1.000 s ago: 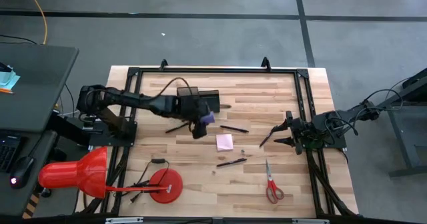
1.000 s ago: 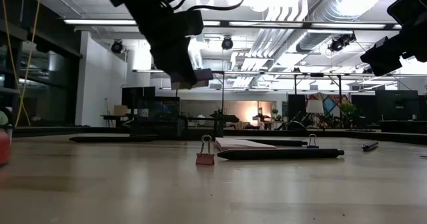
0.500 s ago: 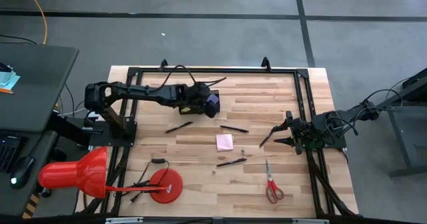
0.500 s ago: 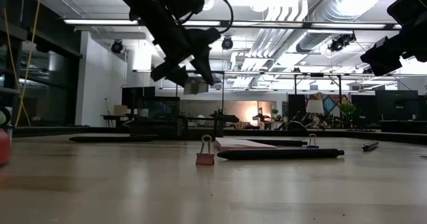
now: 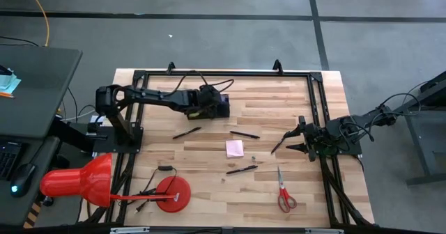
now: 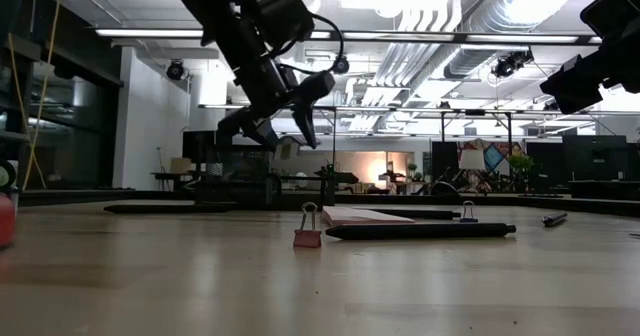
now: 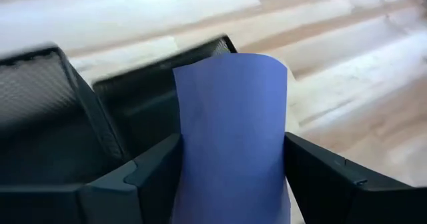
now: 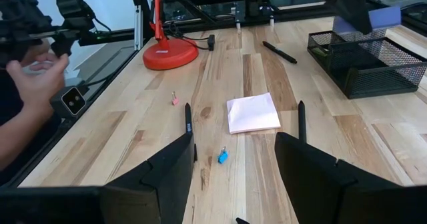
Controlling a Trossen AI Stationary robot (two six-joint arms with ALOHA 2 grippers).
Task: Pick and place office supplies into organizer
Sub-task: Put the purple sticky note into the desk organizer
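My left gripper point(image 5: 213, 104) hangs over the black mesh organizer point(image 7: 63, 114) at the table's far side, shut on the purple sticky-note pad point(image 7: 230, 127). The right wrist view shows that pad point(image 8: 375, 17) above the organizer point(image 8: 367, 63). My right gripper point(image 5: 293, 141) waits open near the right edge. The pink pad point(image 5: 235, 147) lies flat mid-table. Four black pens point(image 5: 187, 132) point(image 5: 244, 134) point(image 5: 242, 169) and the red-handled scissors point(image 5: 284, 192) lie on the wood. My left gripper pinches the purple pad between its two fingers point(image 7: 157, 167), one on each of two opposite side edges point(image 7: 183, 137). The pad's free end sticks out past the fingertips. It is lifted clear, over the organizer's compartment.
The red lamp's round base point(image 5: 174, 194) and shade point(image 5: 77, 180) stand at the near left corner. A pink and a blue binder clip point(image 6: 307, 234) lie mid-table. A person's hand point(image 8: 33, 71) shows beyond the near edge.
My left gripper has carried the purple pad from above the table's middle toward the far edge, turning as it went, and now hangs over the organizer. The right arm has kept still.
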